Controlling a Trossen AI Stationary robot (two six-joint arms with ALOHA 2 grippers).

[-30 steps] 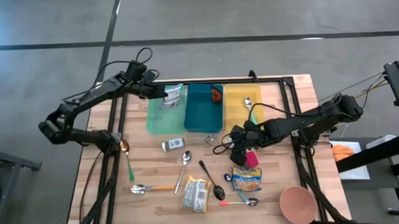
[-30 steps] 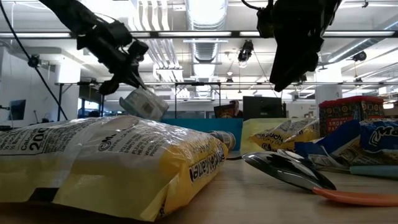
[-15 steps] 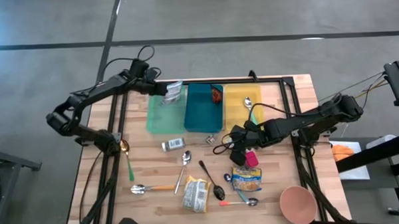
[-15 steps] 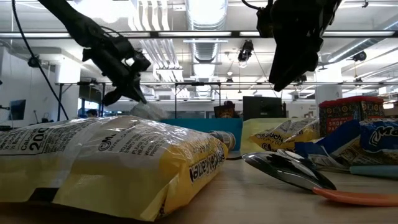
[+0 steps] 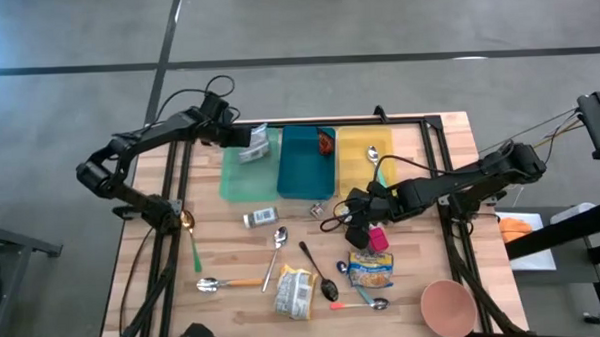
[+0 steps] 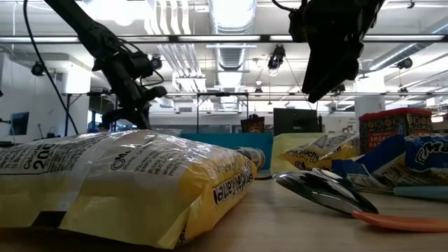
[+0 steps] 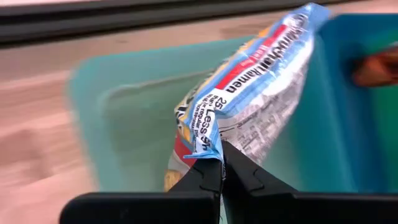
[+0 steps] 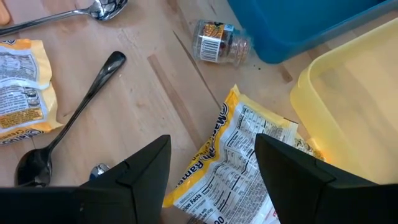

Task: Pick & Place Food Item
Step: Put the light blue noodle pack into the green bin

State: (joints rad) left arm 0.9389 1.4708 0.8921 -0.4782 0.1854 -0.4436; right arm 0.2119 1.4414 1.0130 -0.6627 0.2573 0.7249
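Since 1 second ago the left arm has mostly lowered, carrying the ramen packet down with it over the far end of the green tray; the right arm has not shifted.

The left gripper point(image 7: 219, 167) has its fingers pressed together on a corner seam of the ramen packet point(image 7: 249, 99), which hangs off the fingertips and reaches away from them, over the green tray point(image 5: 238, 181). In the high view the packet point(image 5: 256, 146) sits at the tray's far end, beside the blue tray point(image 5: 307, 163); its long axis runs roughly with the tray's length, from far edge toward near edge. It is a pale packet with a blue and red band. The word "Ramen" can be read on it, with "25" and "Less" on the edge seam; the rest is too blurred.

The right gripper point(image 8: 211, 168) hovers with its fingers spread, holding nothing, above a yellow noodle packet point(image 8: 239, 168) near the near end of the yellow tray point(image 8: 348, 106). That packet's lettering begins "Mar"; the rest is unclear.
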